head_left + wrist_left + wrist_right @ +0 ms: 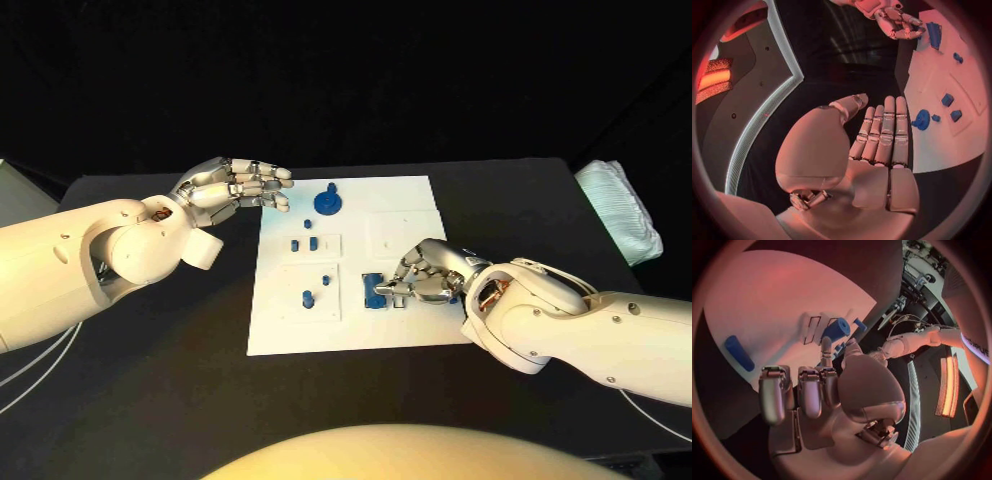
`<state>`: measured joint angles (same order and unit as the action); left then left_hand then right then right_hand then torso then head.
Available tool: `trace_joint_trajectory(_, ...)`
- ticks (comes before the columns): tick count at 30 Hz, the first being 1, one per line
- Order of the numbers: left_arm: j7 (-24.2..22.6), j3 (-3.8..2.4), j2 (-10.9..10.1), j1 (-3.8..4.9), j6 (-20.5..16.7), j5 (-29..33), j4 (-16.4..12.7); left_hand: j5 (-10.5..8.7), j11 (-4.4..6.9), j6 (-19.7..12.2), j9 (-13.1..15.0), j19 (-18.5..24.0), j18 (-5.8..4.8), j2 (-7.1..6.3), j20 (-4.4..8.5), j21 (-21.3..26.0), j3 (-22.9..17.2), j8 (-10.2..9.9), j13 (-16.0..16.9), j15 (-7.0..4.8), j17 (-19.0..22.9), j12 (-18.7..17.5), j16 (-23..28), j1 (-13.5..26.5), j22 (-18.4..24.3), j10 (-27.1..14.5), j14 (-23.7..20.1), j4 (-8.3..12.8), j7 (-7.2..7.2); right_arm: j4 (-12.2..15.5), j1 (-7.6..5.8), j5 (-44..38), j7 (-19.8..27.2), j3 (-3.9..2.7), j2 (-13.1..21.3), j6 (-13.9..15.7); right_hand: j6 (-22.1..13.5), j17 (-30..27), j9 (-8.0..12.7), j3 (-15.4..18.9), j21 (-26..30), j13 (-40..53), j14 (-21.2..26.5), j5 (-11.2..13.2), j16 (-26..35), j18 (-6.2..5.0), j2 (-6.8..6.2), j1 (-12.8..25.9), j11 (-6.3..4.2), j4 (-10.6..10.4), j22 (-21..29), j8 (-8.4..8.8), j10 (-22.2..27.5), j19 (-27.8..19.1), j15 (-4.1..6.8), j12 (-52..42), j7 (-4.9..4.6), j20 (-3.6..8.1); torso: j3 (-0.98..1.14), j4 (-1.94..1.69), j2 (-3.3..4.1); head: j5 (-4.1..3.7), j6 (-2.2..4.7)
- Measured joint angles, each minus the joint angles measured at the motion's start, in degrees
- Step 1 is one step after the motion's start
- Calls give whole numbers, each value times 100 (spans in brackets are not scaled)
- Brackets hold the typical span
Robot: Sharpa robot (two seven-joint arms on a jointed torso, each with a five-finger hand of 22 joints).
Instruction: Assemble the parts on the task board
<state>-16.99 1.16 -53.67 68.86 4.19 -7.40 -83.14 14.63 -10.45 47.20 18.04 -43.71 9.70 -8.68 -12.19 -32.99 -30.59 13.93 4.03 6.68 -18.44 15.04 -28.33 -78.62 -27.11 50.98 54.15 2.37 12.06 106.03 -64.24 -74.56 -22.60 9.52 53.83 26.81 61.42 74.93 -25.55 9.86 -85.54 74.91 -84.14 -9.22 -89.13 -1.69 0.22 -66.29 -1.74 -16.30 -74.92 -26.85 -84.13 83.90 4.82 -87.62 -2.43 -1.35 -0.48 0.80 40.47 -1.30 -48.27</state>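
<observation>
From the head camera, my right robot hand [421, 275] hovers over the white task board [353, 330] at its near right, fingers curled over a blue block part [384, 292]; whether it grasps the block I cannot tell, as the fingers cover it. My right wrist camera shows a blue cylinder part [739, 353] lying flat on the board, its long axis slanted. My left robot hand [235, 184] hovers at the board's far left corner, released, fingers extended together. A round blue part [330, 202] lies at the far edge of the board on the black table [173, 400].
</observation>
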Motion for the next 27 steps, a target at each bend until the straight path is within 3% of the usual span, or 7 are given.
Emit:
trace_joint_trajectory(5, 7, 0, 0, 0, 3, 0, 2, 0, 0, 0, 0, 0, 0, 0, 0, 0, 0, 0, 0, 0, 0, 0, 0, 0, 0, 0, 0, 0, 0, 19, 0, 73, 135, -1, 47, -41, -19, 0, 17, 0, 0, 0, 0, 7, 0, 0, -44, -219, 0, 0, 0, 0, 0, 0, 0, 0, -19, 0, -3, 1, -1, 2, -1)
trace_joint_trajectory(7, 9, 0, 0, 0, 5, 0, 2, 0, 0, 0, 0, 0, 0, 0, 0, 0, 0, 0, 0, 0, 0, 0, 0, 0, 0, 0, 0, 0, 0, 19, 0, 93, 165, -1, 55, -80, -19, 0, 26, -1, 0, 1, 0, 179, 0, 0, -76, -370, 0, 0, 1, 0, 0, 0, 0, 0, -19, 0, -3, -3, -2, 2, -3)
trace_joint_trajectory(9, 11, 0, 0, 0, 6, 0, 3, 0, 0, 0, 0, 0, 0, 0, 0, 0, 0, 0, 0, 0, 0, 0, 0, 0, 0, 0, 0, 0, 0, 17, 0, 105, 192, -1, 61, -138, -19, -1, 40, -87, 0, 1, 0, 312, 0, 0, -127, -529, 0, -2, 1, 0, 0, 0, 0, 0, -19, 0, -5, -5, -3, 1, -3)
trace_joint_trajectory(16, 18, 0, -3, 0, 9, 0, 4, 0, 0, 0, 0, 0, 0, 2, 0, -1, 0, 0, 0, 0, 0, 0, 0, 2, 1, 0, 0, 0, 0, -41, 0, 94, 212, 0, 23, -296, -39, -1, 103, -448, 1, 1, 0, 313, 0, 0, -242, -1019, 1, 2, 1, 1, 0, 0, 0, 0, 2, 0, -7, -6, -4, 1, 0)
trace_joint_trajectory(24, 28, 0, -6, 0, 15, 0, 4, 0, 1, 0, 0, 0, 0, 23, 0, -1, 0, 0, 0, 0, -6, 0, 0, 22, 6, 0, 0, 0, 0, -113, 1, 2, 106, 1, -78, -315, -39, -1, 122, -549, -22, 3, 0, 313, 0, 0, -227, -1101, 1, -8, 2, 1, 0, 0, 0, 0, 2, 0, -10, -10, 1, 4, 1)
trace_joint_trajectory(27, 32, 0, -7, 0, 17, 0, 4, 0, 0, 0, 0, 0, 0, 23, 0, -1, 0, 0, 0, 0, -6, 23, 0, 22, 6, 0, 0, 0, 0, -146, 1, -35, 38, 1, -109, -294, -39, -1, 155, -587, -22, 3, 0, 208, 0, 0, -152, -1027, 1, -46, 2, 1, 0, 0, 0, 0, 2, 0, -11, -13, 3, 3, 1)
